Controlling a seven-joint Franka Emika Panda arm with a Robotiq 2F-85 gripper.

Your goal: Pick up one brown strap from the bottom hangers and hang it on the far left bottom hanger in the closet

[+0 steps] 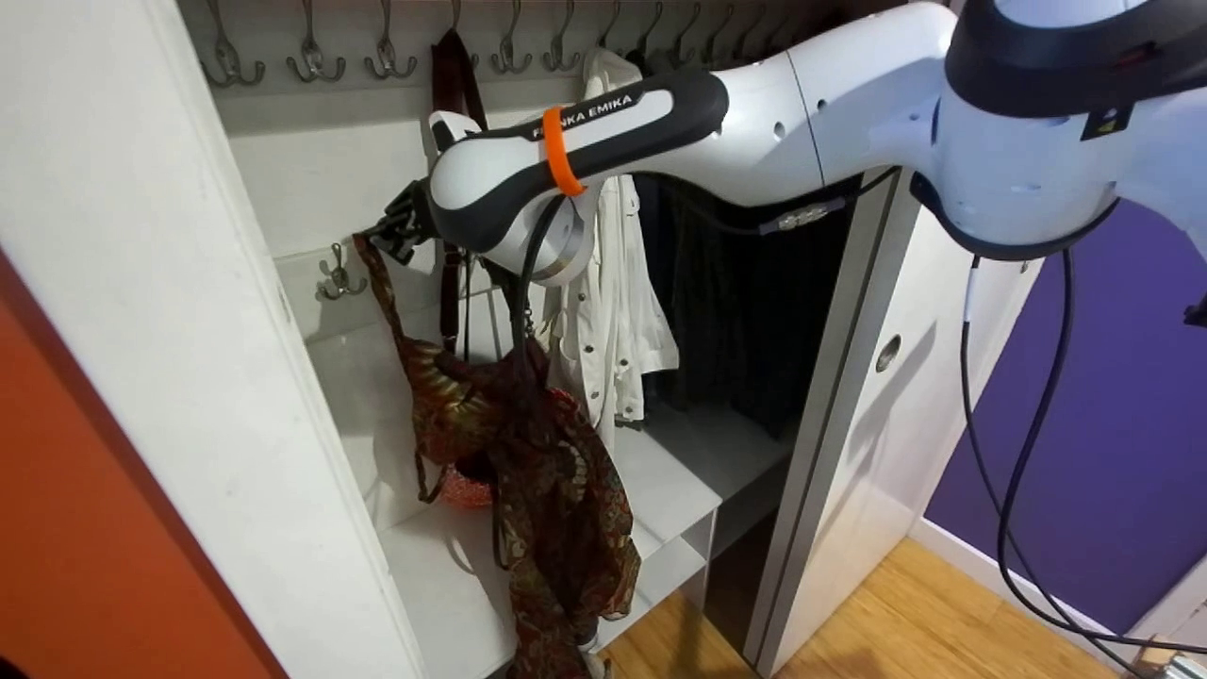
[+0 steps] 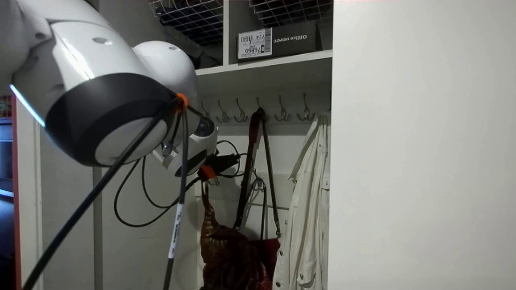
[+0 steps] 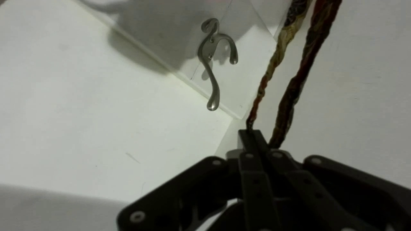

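My gripper (image 1: 374, 232) is shut on the brown strap (image 1: 382, 288); in the wrist view the fingertips (image 3: 251, 133) pinch one strand of the strap (image 3: 293, 88). A second strand passes behind the right finger. The strap runs down to the patterned brown-red bag (image 1: 453, 396), which hangs from it. The far left bottom hanger (image 1: 339, 275), a silver hook on a white plate, is left of and below my fingertips in an exterior view. In the wrist view this hook (image 3: 209, 56) is empty. Silver hooks in a row (image 1: 385, 58) run higher up in the closet (image 1: 311, 179).
A dark red shoulder strap (image 2: 252, 133) hangs from the upper row, beside my gripper. A white jacket (image 1: 603, 292) hangs farther right. A white shelf (image 1: 660, 481) lies below. A white door frame (image 1: 189, 311) stands at the left. Another low hook (image 2: 258, 183) holds thin dark straps.
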